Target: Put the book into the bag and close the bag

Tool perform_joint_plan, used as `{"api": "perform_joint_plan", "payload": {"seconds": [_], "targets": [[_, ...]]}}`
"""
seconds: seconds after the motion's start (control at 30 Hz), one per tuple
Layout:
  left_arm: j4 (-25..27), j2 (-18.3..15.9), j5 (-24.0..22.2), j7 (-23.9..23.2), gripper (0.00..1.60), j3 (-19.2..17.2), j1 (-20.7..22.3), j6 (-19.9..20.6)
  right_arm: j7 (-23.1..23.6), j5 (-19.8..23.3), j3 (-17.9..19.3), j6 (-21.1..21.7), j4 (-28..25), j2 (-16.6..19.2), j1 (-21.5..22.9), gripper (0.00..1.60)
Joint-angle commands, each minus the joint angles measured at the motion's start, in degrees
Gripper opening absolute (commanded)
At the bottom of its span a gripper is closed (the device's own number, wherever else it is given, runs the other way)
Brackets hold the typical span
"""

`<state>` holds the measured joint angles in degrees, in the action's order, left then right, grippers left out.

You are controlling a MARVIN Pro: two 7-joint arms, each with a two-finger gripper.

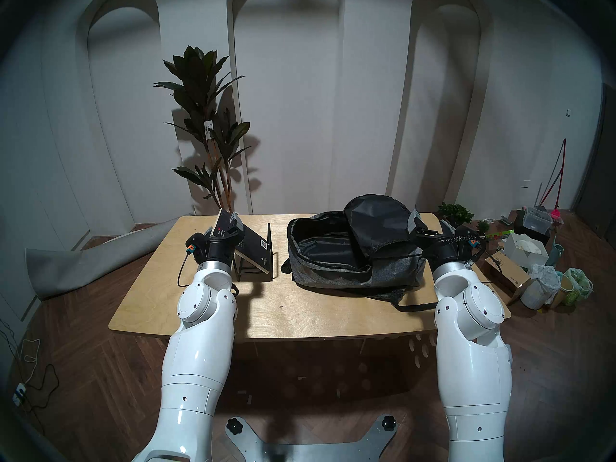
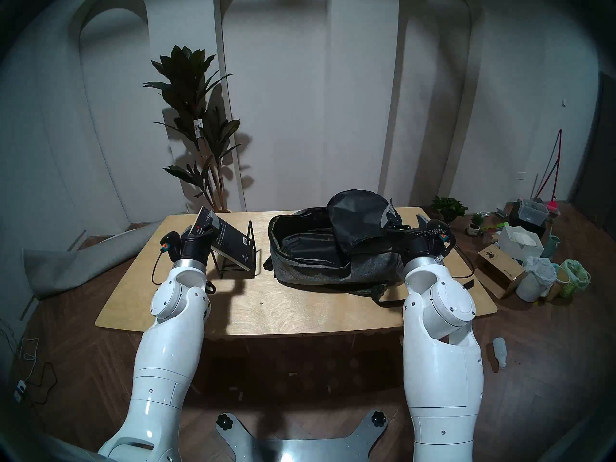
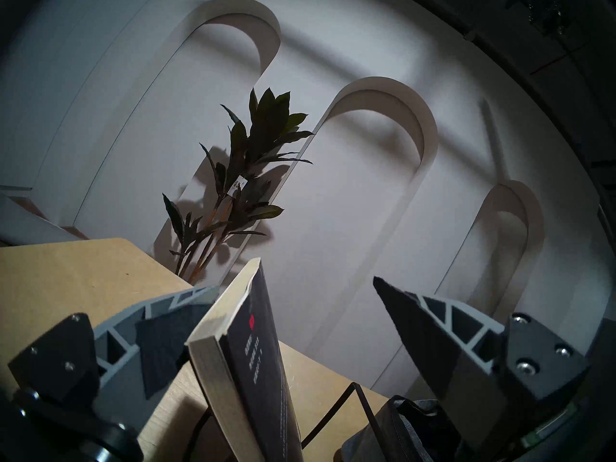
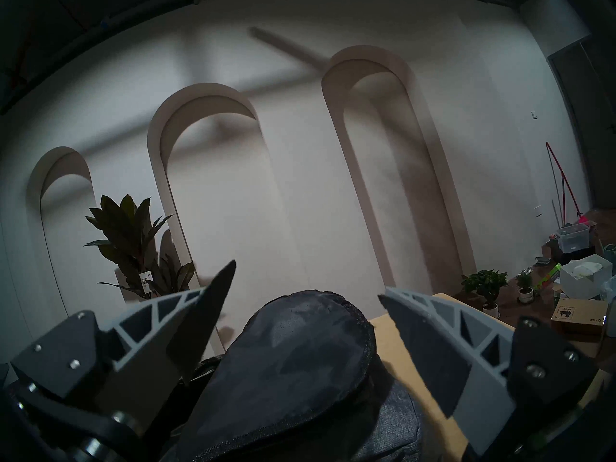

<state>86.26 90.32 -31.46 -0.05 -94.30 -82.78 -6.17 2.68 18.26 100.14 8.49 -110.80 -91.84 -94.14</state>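
The thick black paperback [image 1: 253, 248] is leaning in the wire stand [image 1: 270, 251] at nine o'clock of the grey backpack [image 1: 353, 251] on the surface [image 1: 300, 311]. It is judged light but flexible, best gripped near the spine. The left claw [image 3: 293, 304] is spread around its top corner; the right claw [image 4: 306, 284] is spread around the limp flap [image 4: 293, 358].

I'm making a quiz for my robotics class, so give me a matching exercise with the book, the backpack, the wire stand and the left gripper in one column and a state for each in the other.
Column one:
1. book
2. backpack
3. wire stand
4. left gripper

Column two:
A. lies with its flap thrown back
B. open, fingers on either side of a top corner
C. black frame standing on the table
D. leans tilted, barcode showing

Pairs: 1-D, 2-A, 3-C, 4-B
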Motion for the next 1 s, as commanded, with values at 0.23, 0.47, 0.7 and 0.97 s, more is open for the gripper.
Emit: {"api": "perform_joint_plan", "payload": {"seconds": [0.23,0.47,0.7,0.97], "targets": [[-1.2,0.6,-0.8,-1.0,1.6,0.5,2.3,-1.3,-0.1,-0.3,0.0,-1.1,-1.9,-0.4,-0.5,1.6],[-4.2,0.9,-1.3,-1.3,1.6,1.2,4.3,-1.4,-0.1,-0.1,0.5,-1.2,-2.2,-0.5,-0.8,1.6],[-6.1,0.7,-1.1,-1.2,1.6,1.5,5.8,-2.2,-0.1,0.0,1.2,-1.4,-2.4,-0.5,-1.2,1.6],[-4.3,1.0,0.0,0.3,1.6,1.6,4.6,-2.0,0.1,0.0,1.9,-1.6,-2.6,-0.5,-1.7,1.6]]}}
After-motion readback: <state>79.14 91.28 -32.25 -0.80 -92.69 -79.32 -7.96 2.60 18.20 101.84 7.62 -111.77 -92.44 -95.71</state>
